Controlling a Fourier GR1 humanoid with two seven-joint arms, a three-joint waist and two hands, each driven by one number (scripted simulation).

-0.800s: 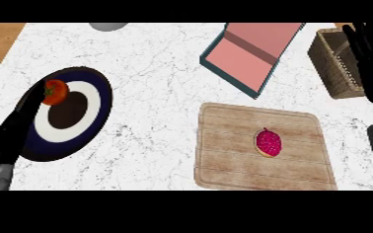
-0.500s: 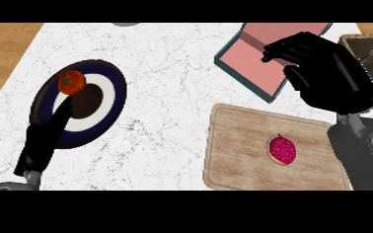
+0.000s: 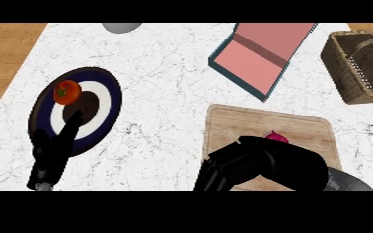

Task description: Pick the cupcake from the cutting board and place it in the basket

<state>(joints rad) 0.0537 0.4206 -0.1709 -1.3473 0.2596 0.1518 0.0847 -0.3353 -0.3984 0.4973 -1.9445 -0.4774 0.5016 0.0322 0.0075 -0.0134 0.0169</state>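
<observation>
The cupcake (image 3: pixel 276 136) is pink, and only its top edge shows on the wooden cutting board (image 3: pixel 241 121) at the lower right. My right hand (image 3: pixel 280 165) hovers low over the board just in front of the cupcake and covers most of it. Its fingers (image 3: pixel 218 173) hang relaxed toward the lower left and are not around the cupcake. The woven basket (image 3: pixel 353 69) stands at the right edge, beyond the board. My left hand (image 3: pixel 55 153) rests open at the lower left, its straight fingers lying over the plate's near rim.
A dark blue and white plate (image 3: pixel 109 96) at the left carries a red tomato (image 3: pixel 67 92). A teal box with a pink inside (image 3: pixel 262 54) lies open beyond the board, to the left of the basket. A grey round object (image 3: pixel 121 27) sits at the far edge.
My right hand has dropped from above the pink box down to the cutting board's near side, now covering most of the cupcake. The view has shifted a little.
</observation>
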